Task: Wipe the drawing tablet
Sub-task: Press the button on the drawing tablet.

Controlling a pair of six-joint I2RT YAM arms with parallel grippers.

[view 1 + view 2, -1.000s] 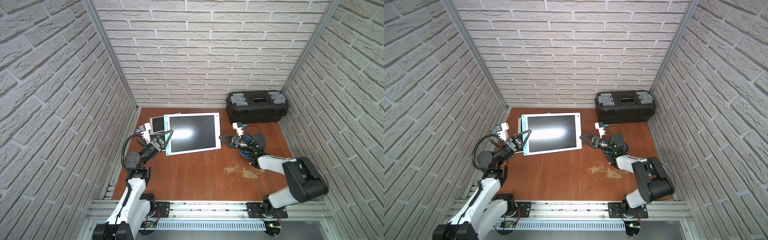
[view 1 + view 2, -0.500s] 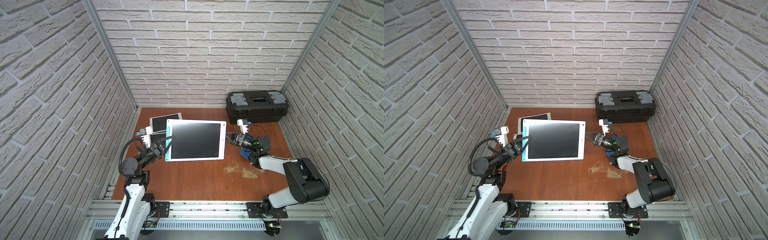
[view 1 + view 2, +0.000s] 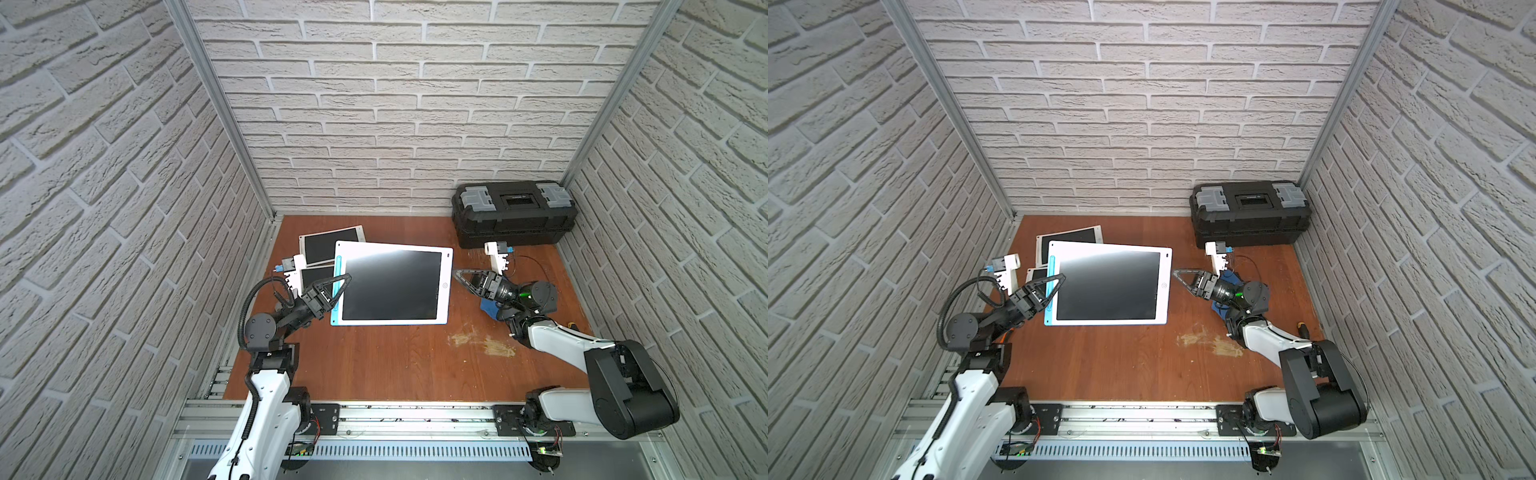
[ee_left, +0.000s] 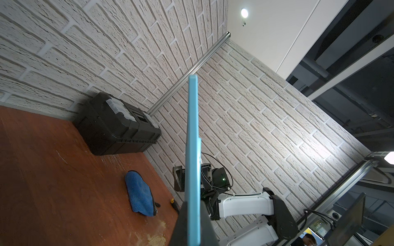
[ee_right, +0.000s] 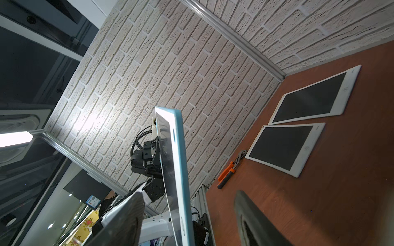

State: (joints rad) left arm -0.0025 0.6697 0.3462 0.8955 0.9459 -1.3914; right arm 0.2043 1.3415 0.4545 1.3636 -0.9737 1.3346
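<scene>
The large white-framed drawing tablet with a dark screen and pale blue back (image 3: 392,286) is raised off the brown wooden table (image 3: 395,365), screen up, over the middle of the table towards its left side. The left gripper (image 3: 340,286) is clenched on the tablet's left edge, and the left wrist view shows the blue edge (image 4: 193,149) pinched between its jaws. The right gripper (image 3: 459,274) sits just beside the tablet's right edge with its jaws parted (in the right wrist view the tablet's rim runs down between the two dark fingers (image 5: 249,217) without visible contact), so it grasps nothing. A crumpled blue cloth (image 4: 139,193) lies on the table under the right arm. Two smaller white-framed tablets (image 5: 310,100) (image 5: 285,147) lie flat near the left wall, partly covered by the raised tablet in both top views, with orange-handled pliers (image 5: 229,170) beside them. A black plastic toolbox with grey latches (image 3: 513,216) stands in the far right corner.
</scene>
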